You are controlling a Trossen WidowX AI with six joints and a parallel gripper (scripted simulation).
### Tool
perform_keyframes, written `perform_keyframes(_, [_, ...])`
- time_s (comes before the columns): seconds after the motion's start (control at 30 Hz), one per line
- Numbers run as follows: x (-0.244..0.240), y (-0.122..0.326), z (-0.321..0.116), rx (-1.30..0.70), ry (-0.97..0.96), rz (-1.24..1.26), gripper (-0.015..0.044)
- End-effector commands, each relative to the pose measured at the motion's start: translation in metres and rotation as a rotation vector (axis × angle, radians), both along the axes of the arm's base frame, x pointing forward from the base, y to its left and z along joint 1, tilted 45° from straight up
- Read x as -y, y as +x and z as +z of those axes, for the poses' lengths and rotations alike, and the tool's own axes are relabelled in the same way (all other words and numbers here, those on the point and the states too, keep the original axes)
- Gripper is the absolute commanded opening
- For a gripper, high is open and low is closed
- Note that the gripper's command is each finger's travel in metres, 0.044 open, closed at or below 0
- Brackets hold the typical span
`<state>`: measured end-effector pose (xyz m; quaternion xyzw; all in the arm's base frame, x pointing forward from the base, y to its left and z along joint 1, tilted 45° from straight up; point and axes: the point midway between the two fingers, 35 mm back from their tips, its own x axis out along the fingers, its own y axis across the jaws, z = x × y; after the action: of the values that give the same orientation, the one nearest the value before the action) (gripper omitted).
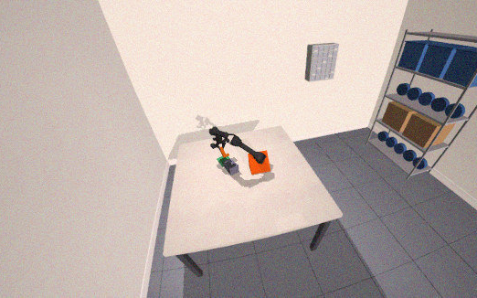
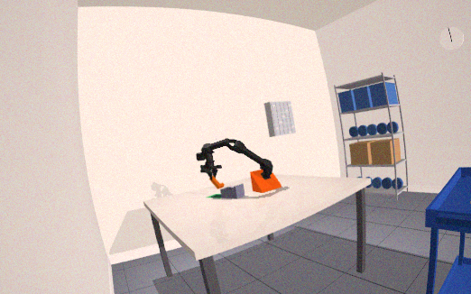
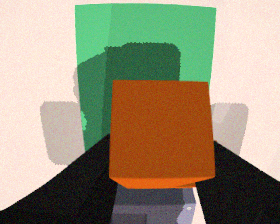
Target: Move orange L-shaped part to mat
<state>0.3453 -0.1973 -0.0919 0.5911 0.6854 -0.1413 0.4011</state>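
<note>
The orange part (image 1: 224, 153) (image 2: 217, 182) (image 3: 161, 125) is out of the tray. My gripper (image 1: 220, 146) (image 2: 212, 175) (image 3: 156, 144) is shut on one end of it and holds it in the air. In the exterior view the part hangs steeply tilted, its lower end bent to the right. The green mat (image 2: 212, 197) (image 3: 93, 25) lies flat on the table below and shows partly behind the part in the wrist view. The grey tray (image 1: 233, 167) (image 2: 235, 191) (image 3: 153, 196) stands beside the mat; its pocket is mostly hidden in the wrist view.
The arm's base stands at an orange block (image 1: 259, 167) (image 2: 263, 184) on the table (image 1: 249, 210) (image 2: 245, 216), beyond the tray from the mat. The tray rises above the mat. A shelf rack and a blue cart stand away from the table.
</note>
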Motion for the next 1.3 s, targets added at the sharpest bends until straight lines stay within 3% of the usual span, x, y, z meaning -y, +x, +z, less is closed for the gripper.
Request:
perform_keyframes(0.0, [-0.004, 0.001, -0.003, 0.003, -0.001, -0.006, 0.0000])
perform_keyframes(1.27, [-0.039, 0.002, -0.038, 0.004, 0.001, -0.006, 0.0000])
